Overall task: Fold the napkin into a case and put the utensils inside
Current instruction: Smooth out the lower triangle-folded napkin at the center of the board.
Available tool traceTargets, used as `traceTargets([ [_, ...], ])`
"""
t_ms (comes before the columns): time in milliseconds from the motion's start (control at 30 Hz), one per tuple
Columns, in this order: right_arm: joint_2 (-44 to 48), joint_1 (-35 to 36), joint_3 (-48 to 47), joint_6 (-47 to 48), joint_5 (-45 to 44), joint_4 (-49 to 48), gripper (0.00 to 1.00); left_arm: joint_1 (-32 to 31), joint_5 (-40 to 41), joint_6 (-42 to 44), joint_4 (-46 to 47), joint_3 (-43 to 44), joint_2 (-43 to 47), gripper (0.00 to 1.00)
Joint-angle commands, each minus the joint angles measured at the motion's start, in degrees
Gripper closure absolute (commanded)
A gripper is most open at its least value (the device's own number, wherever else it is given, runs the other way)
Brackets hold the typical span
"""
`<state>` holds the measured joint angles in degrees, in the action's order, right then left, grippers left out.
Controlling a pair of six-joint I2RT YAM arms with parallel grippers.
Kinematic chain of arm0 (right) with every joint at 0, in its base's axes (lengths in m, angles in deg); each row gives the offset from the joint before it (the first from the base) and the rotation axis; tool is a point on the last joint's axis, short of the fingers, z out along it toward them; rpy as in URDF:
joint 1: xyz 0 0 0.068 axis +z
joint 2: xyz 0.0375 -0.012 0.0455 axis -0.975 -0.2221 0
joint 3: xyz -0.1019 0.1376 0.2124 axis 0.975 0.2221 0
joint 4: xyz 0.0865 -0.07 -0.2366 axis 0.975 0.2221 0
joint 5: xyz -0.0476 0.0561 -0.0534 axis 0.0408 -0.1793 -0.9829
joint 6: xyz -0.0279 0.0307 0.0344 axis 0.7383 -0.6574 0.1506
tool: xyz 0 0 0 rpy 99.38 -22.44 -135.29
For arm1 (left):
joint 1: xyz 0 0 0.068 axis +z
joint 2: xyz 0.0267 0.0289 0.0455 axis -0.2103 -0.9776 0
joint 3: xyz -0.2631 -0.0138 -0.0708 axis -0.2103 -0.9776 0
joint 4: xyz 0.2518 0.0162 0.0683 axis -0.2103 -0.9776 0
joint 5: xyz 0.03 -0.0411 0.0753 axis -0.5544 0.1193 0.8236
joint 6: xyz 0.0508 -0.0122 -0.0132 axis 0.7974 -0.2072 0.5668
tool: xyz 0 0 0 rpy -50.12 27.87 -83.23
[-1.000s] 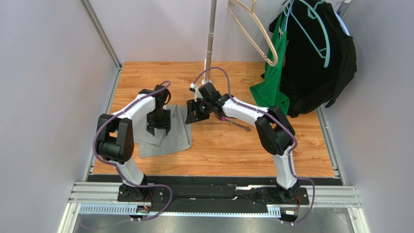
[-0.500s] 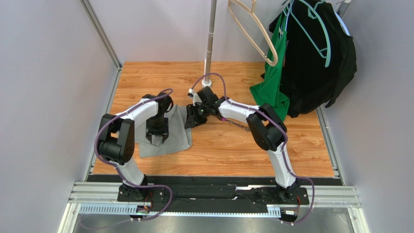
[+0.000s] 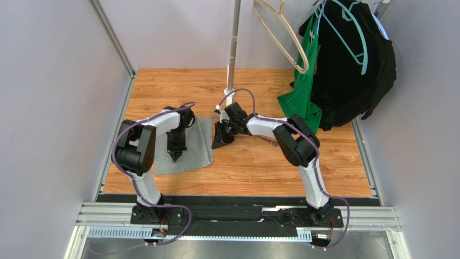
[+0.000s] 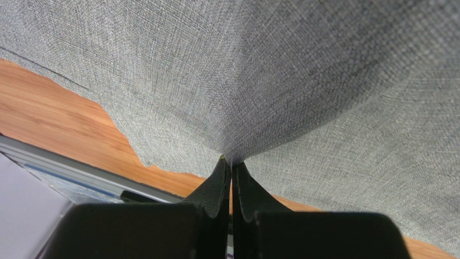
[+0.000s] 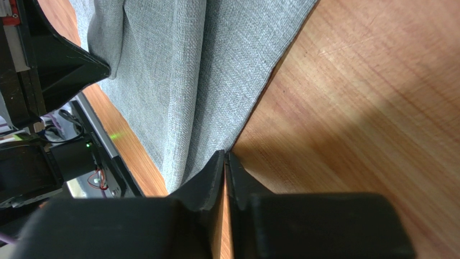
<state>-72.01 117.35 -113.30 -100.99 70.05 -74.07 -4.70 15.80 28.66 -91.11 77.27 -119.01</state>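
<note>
The heather-grey napkin lies on the left part of the wooden table. My left gripper points straight down onto it. In the left wrist view the left gripper is shut on a pinch of the napkin, which tents toward the tips. My right gripper sits at the napkin's right edge. In the right wrist view the right gripper is shut on the edge of the napkin, which ridges toward it. One slim dark utensil peeks out behind the right arm.
A metal pole rises at the back centre. A beige hanger, a green garment and a black garment hang at the back right. Grey walls close in the table's left and right sides.
Both grippers have come down onto the napkin and shut. The left one has moved toward the near edge, and the right one has dropped to the cloth's right edge.
</note>
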Motion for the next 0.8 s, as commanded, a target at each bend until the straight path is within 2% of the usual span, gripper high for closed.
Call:
traceTargets([
  [0,2.62,-0.02,2.35,-1.08,1.54,-3.42,0.93,-2.22,-0.35,-0.51,-1.76,2.41,3.26,1.00],
  [167,2.88,0.60,3.76,-2.57,0.40,-3.77,0.96,-7.22,-9.38,-1.91,-4.58,7.77,5.63,1.00],
  [300,2.80,0.60,3.94,-3.28,0.22,-3.68,0.98,-11.53,-13.00,-4.11,-4.58,10.49,3.71,1.00],
  [533,2.80,0.60,4.29,-3.19,-0.05,-3.42,0.98,-16.28,-15.12,-6.57,-3.45,13.22,-1.92,1.00],
  [767,2.45,0.51,4.12,-3.19,0.04,-3.33,0.99,-18.05,-16.00,-7.37,-3.88,15.77,-5.26,1.00],
])
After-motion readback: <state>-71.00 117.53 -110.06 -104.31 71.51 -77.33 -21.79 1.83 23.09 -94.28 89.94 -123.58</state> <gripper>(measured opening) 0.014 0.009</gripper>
